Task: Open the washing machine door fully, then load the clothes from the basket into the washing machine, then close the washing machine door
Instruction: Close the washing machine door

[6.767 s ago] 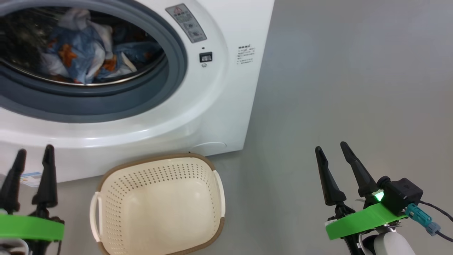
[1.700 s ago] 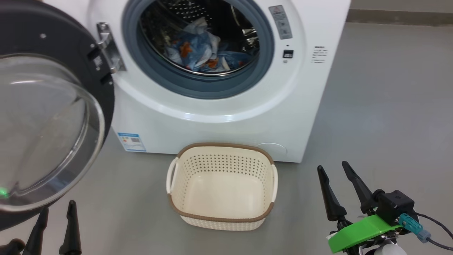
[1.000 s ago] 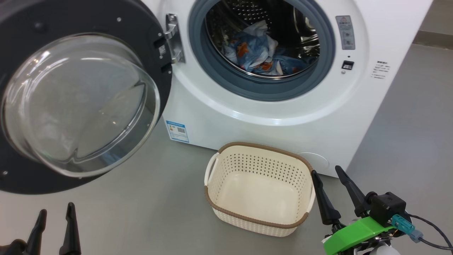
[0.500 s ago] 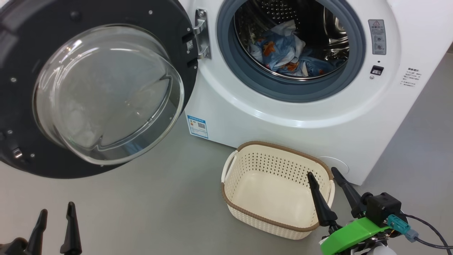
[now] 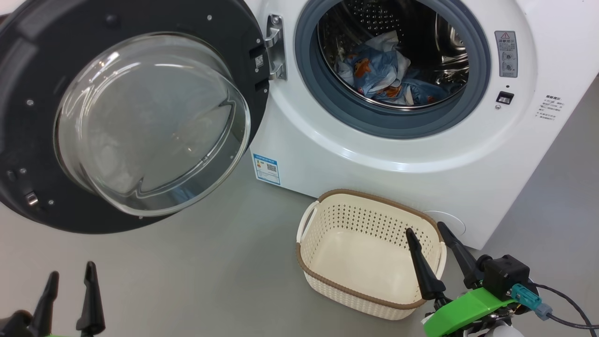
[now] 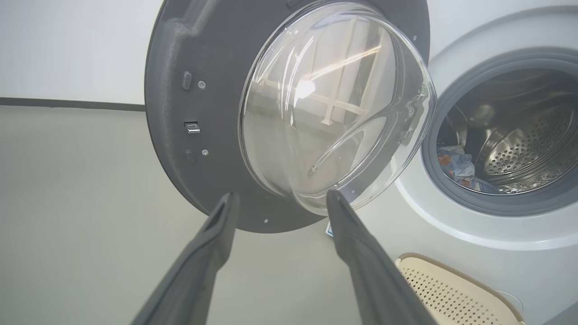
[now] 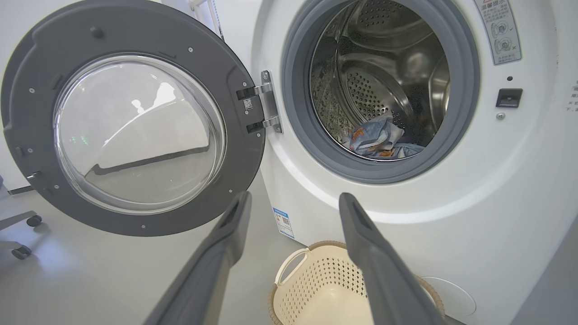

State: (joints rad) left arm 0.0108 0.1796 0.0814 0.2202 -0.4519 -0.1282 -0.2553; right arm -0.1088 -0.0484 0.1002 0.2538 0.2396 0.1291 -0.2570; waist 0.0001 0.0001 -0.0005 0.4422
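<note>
Right gripper point(image 5: 425, 229): both dark fingers point(image 5: 422, 270) are spread wide and released, with nothing between them. In the head view it hangs at the right end of the basket point(image 5: 369, 197). The inner finger crosses in front of the basket's interior and the outer finger lies just outside the right rim. Contact with the rim cannot be told. In the right wrist view the basket lies below the fingers. A green band point(image 5: 468, 306) sits on the wrist behind the gripper. Left gripper point(image 5: 70, 274): fingers likewise spread, grasping nothing, low at the left over the grey floor point(image 5: 210, 271) and well apart from the basket. In the left wrist view it points toward the lower edge of the washing machine door point(image 5: 37, 61). Basket: upright on the floor, just in front of the washing machine point(image 5: 374, 159), its bottom showing plain cream. The clothes point(image 5: 381, 70): bunched low inside the steel drum point(image 5: 374, 18), light blue cloth with orange prints plus some white, behind the grey gasket point(image 5: 327, 105). Door: swung wide to the left on its metal hinge point(image 5: 276, 47), inner face toward the head camera, clear glass bowl point(image 5: 149, 121) bulging outward, apart from both grippers. A blue label point(image 5: 266, 168) is on the white front panel below the hinge, between door and basket.
</note>
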